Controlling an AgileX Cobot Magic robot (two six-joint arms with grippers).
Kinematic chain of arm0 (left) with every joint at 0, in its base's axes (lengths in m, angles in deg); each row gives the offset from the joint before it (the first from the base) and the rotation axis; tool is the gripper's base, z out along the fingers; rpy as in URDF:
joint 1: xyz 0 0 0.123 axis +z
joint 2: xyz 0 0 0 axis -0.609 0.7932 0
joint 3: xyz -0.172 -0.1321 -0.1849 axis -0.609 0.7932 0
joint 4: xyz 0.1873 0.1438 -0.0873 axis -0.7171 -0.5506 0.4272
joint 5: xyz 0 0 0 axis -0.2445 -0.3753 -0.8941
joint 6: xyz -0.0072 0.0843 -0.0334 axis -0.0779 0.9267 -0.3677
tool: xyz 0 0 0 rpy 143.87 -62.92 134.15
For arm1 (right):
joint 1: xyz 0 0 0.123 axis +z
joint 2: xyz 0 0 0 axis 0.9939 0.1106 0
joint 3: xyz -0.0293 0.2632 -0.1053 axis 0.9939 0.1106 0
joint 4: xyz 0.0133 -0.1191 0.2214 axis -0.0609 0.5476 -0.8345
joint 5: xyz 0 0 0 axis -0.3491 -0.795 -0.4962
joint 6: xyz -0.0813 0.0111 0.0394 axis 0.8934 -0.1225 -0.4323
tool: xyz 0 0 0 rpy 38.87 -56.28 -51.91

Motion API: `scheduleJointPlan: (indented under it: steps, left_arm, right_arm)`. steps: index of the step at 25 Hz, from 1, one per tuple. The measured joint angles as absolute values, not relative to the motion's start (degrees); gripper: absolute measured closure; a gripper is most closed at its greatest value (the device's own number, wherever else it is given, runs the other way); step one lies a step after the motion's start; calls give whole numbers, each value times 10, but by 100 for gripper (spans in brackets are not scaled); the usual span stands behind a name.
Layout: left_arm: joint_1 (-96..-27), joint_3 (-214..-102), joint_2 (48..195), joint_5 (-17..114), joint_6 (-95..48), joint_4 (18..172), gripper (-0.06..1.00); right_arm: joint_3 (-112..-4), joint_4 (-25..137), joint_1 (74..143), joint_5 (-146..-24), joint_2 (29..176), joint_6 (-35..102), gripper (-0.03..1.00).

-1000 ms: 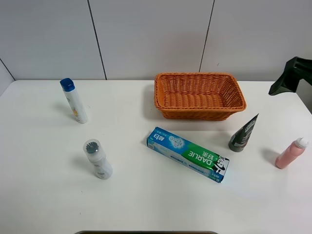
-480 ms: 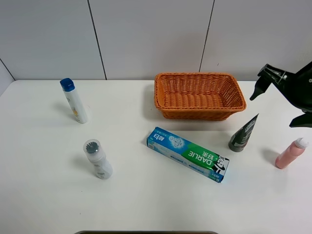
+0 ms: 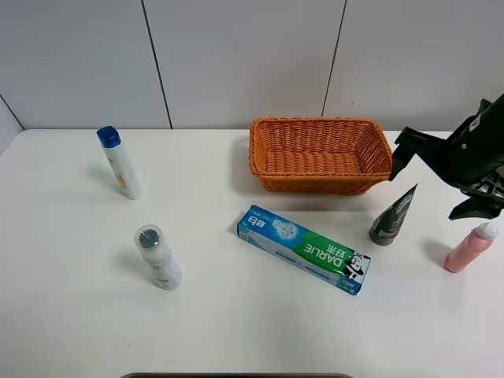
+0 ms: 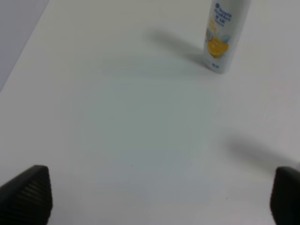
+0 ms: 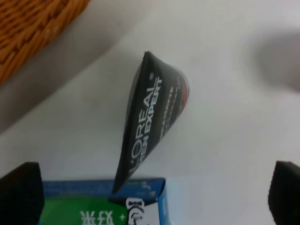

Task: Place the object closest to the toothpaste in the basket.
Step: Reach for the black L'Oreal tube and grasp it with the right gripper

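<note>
My right gripper (image 3: 430, 187) hovers over the right side of the table (image 3: 236, 331), jaws spread wide and nothing in them. Straight below, my wrist view frames the dark tube (image 5: 150, 136) between my two fingertips (image 5: 21, 192), and neither one touches it. The tube (image 3: 392, 216) stands on its cap, leaning a little, just beside the right end of the toothpaste box (image 3: 304, 249) and in front of the basket's right corner. The pink bottle (image 3: 470, 248) sits further right, near the table edge. My left gripper (image 4: 154, 194) is high over bare table, wide open and empty too, with the blue-capped bottle (image 4: 224, 35) standing well ahead of it.
</note>
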State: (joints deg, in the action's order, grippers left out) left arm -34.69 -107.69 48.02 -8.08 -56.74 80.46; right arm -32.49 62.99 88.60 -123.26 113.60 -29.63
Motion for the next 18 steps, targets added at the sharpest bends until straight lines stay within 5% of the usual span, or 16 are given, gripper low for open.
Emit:
scheduleJointPlan:
  steps: [18]
  left_arm:
    - [-347, -1077, 480, -81, -567, 805, 0]
  right_arm:
    - [-327, 636, 886, -1149, 1275, -296, -2]
